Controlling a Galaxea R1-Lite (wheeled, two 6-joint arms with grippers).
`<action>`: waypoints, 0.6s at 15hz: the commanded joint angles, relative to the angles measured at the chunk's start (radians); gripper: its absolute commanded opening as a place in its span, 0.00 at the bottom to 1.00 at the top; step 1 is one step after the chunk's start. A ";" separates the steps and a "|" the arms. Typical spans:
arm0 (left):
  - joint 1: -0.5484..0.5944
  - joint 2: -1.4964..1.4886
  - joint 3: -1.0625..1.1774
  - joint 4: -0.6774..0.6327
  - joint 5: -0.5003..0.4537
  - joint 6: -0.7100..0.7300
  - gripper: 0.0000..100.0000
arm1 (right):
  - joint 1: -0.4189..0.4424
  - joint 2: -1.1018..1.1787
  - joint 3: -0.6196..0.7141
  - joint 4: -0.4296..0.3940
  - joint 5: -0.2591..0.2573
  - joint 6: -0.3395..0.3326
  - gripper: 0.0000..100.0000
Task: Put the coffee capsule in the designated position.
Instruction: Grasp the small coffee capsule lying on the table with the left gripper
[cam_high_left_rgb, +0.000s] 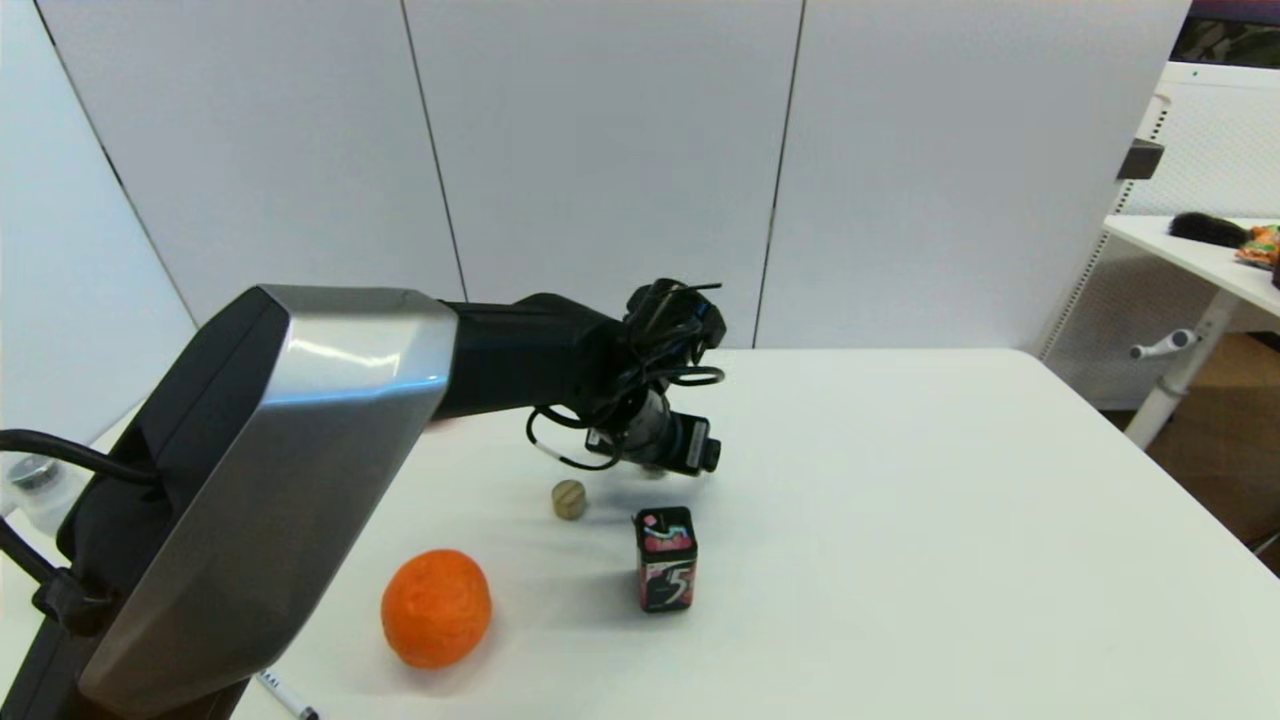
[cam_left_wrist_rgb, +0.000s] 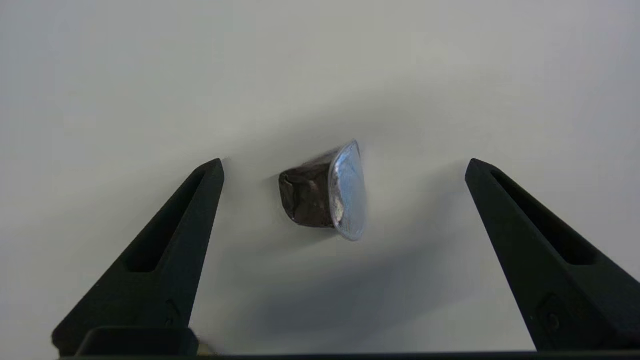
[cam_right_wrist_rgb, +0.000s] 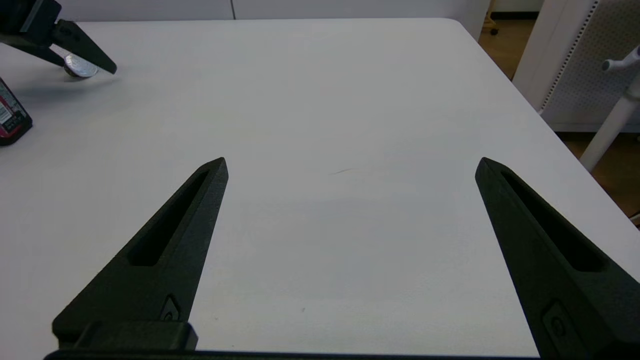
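The coffee capsule (cam_left_wrist_rgb: 325, 192) is a small dark brown pod lying on its side on the white table, its silvery foil face turned sideways. My left gripper (cam_left_wrist_rgb: 345, 162) is open and hangs low over it, one finger on each side and neither touching. In the head view the left wrist (cam_high_left_rgb: 655, 430) hides the capsule. The right wrist view shows the foil face (cam_right_wrist_rgb: 80, 67) far off under the left fingers (cam_right_wrist_rgb: 82, 47). My right gripper (cam_right_wrist_rgb: 350, 160) is open over bare table with nothing between its fingers.
An orange fruit (cam_high_left_rgb: 436, 607), a small tan wooden cylinder (cam_high_left_rgb: 568, 499) and a black-and-red gum box (cam_high_left_rgb: 666, 558) stand near the left arm. A pen (cam_high_left_rgb: 285, 697) lies at the table's front edge. Another white table (cam_high_left_rgb: 1200, 250) stands off to the right.
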 joint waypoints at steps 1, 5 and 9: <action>0.001 -0.006 0.000 -0.009 0.000 -0.013 1.00 | 0.000 0.001 0.000 0.000 0.000 0.000 1.00; -0.002 -0.017 0.005 0.000 0.001 -0.011 1.00 | 0.000 0.001 0.000 0.000 0.000 0.000 1.00; -0.014 -0.015 0.009 0.002 -0.003 -0.011 1.00 | 0.000 0.001 0.000 0.000 0.000 0.000 1.00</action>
